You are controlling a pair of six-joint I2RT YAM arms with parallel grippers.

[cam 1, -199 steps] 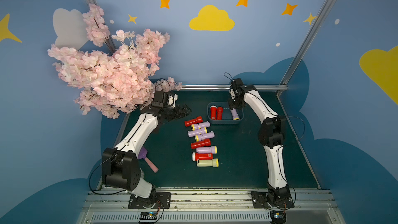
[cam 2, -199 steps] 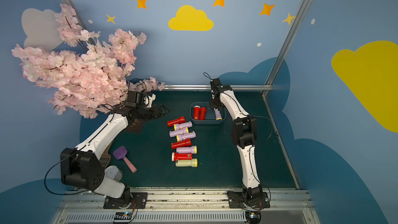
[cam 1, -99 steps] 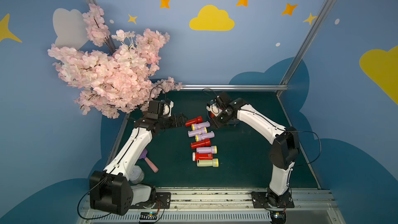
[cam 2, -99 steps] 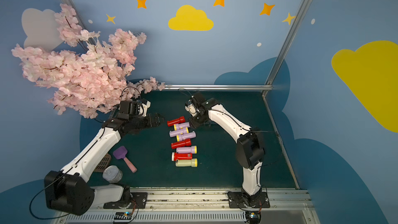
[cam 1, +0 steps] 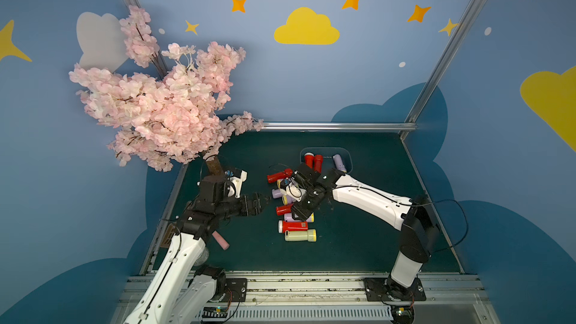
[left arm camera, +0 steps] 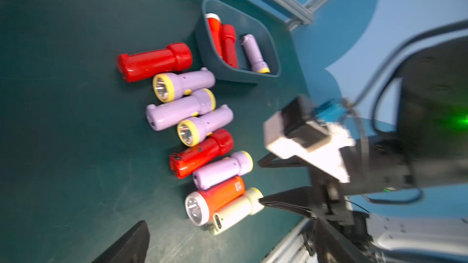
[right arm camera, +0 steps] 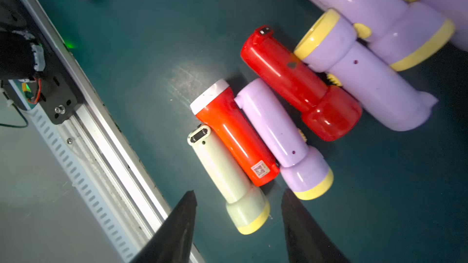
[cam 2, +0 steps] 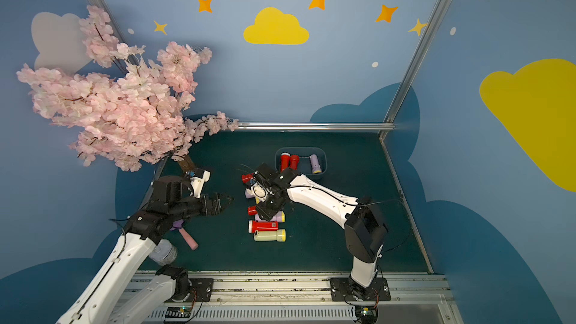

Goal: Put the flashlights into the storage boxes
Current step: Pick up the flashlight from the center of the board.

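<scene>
Right wrist view shows the cream-yellow flashlight (right arm camera: 222,173) lying on its side at the 6 o'clock end of the row of loose flashlights (left arm camera: 182,112) in the middle of the worktop (cam 1: 358,244). Its barrel presses against the orange-red flashlight (right arm camera: 235,132), and a lilac flashlight (right arm camera: 276,132) touches that one in turn. Eight lie loose. Three more, two red and one lilac, are already in the storage box (left arm camera: 215,69), which sits at about 1 o'clock from the row, near the far edge.

They look like light, hollow, rigid plastic. Being glossy and round, they would likely roll, or squirt out of a pinch taken near the flared head. The straight barrel, gripped across its width near the middle, seems the safest hold, but the neighbours leave no room for a finger on that side. The cream one's free side and head end are the parts within reach.

The right end effector (right arm camera: 238,192) hangs over that head with its jaws about half apart, gripping nothing. The cream head shows between the two fingers in this view, though whether they are down level with it I cannot tell. The left end effector (cam 1: 265,202) hovers at 9 o'clock of the row, spread fully wide and empty. A scoop's pink handle (cam 1: 221,243) lies at 8 o'clock, well apart.
</scene>
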